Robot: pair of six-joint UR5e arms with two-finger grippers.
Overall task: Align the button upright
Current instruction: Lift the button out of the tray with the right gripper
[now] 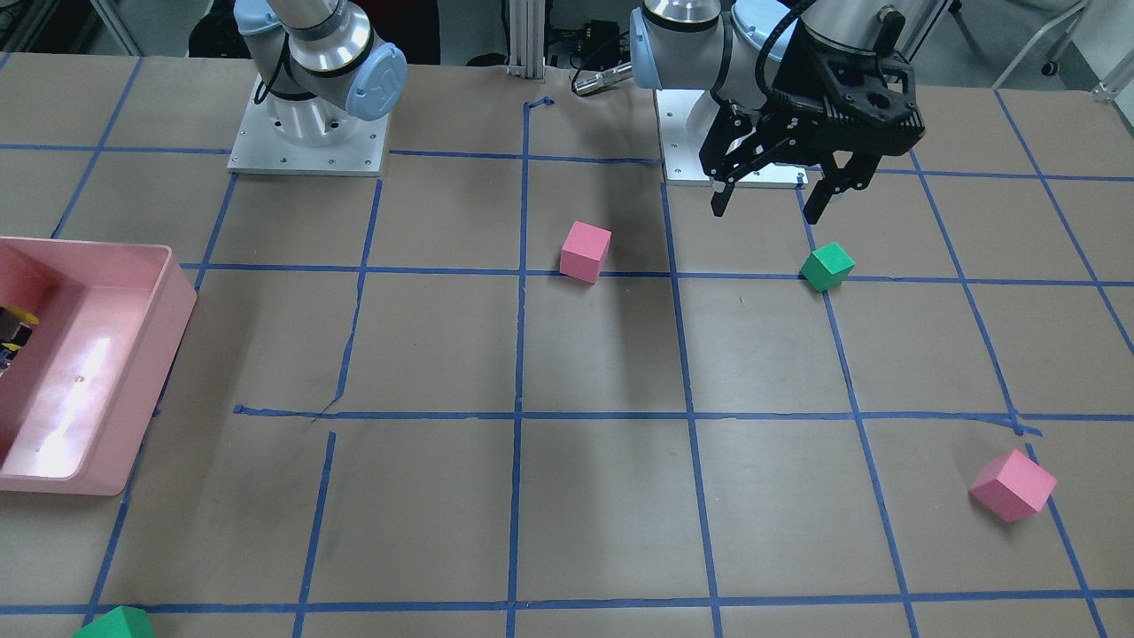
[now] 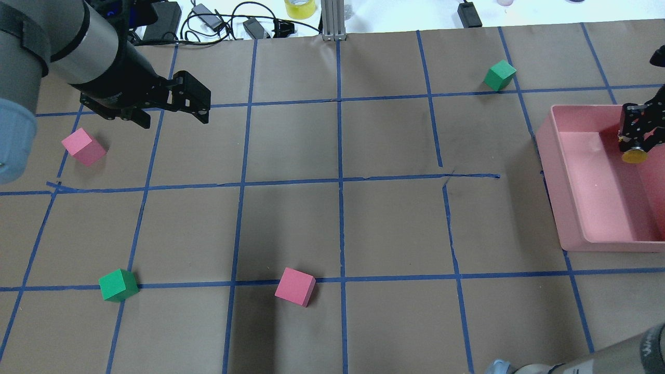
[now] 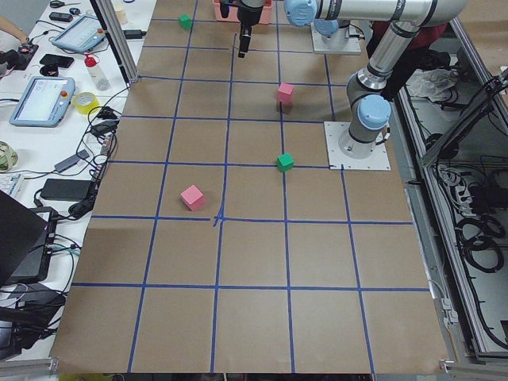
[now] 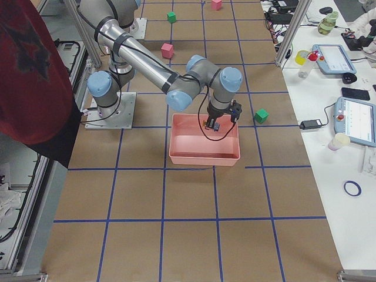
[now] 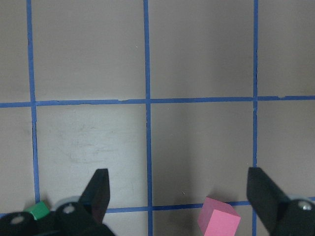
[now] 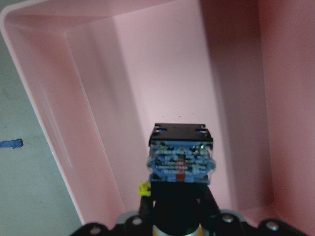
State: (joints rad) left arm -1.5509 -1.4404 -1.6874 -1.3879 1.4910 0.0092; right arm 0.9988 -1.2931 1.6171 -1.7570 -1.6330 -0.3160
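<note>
1. Over the pink bin (image 2: 558, 176) on the robot's right side of the table, the right gripper (image 2: 638, 140) has its fingers closed on the button (image 6: 180, 157).
2. The wrist view shows the button's block base pointing sideways over the bin floor. A sliver of yellow cap shows on the gripper's side.
3. The overhead view shows the round yellow cap just below the black fingers, within the bin's walls.
4. The base does not touch the bin floor but hangs clear above it.
5. The left gripper (image 1: 766, 213) hangs above the taped table with its fingers spread wide and nothing between them. A green cube (image 1: 827, 266) lies near it, and a pink cube (image 1: 586, 252) sits further towards the middle.
6. On progress, the grasp appears done but the button is still held sideways, not yet turned base down. It has not been released, so it does not yet stand by itself.
7. What seems left is to seat the base flat on a surface with the cap on top. The fingers then need to open without tipping the button, since its small base could topple it.
</note>
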